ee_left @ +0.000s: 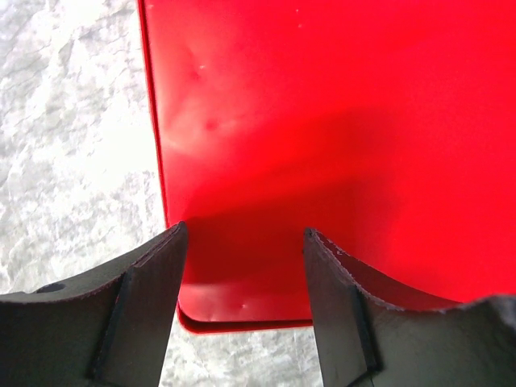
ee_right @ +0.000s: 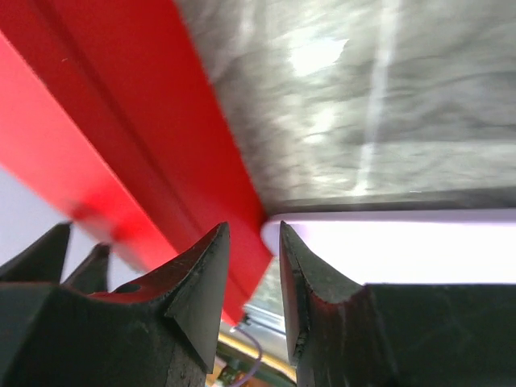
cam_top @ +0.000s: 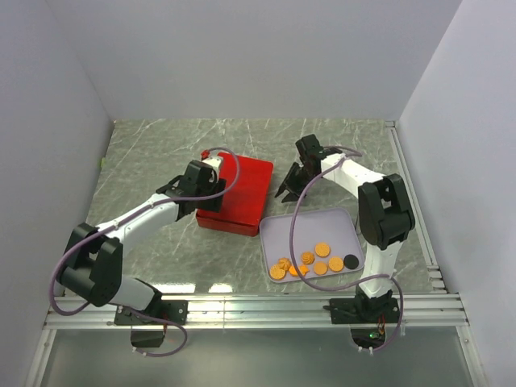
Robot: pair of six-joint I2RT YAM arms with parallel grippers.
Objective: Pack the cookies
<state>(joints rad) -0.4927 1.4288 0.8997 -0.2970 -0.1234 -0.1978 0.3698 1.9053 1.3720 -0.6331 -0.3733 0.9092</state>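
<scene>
Both arms flank the closed red box (cam_top: 242, 189) in the middle of the table (cam_top: 153, 145), likely to open it. The left gripper (ee_left: 244, 234) is partly open and empty over the lid's left edge near a corner, and the right gripper (ee_right: 254, 230), barely parted and empty, is at its right edge. The cookies (cam_top: 320, 268) lie flat in the lavender tray (cam_top: 310, 224) toward the table's near right corner; being round they have no long axis, though the group strings along the tray's near edge

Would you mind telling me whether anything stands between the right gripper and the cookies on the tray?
Nothing visible does: the right gripper sits by the far left corner of the tray, and only bare tray floor lies between it and the cookies near the front edge.
</scene>
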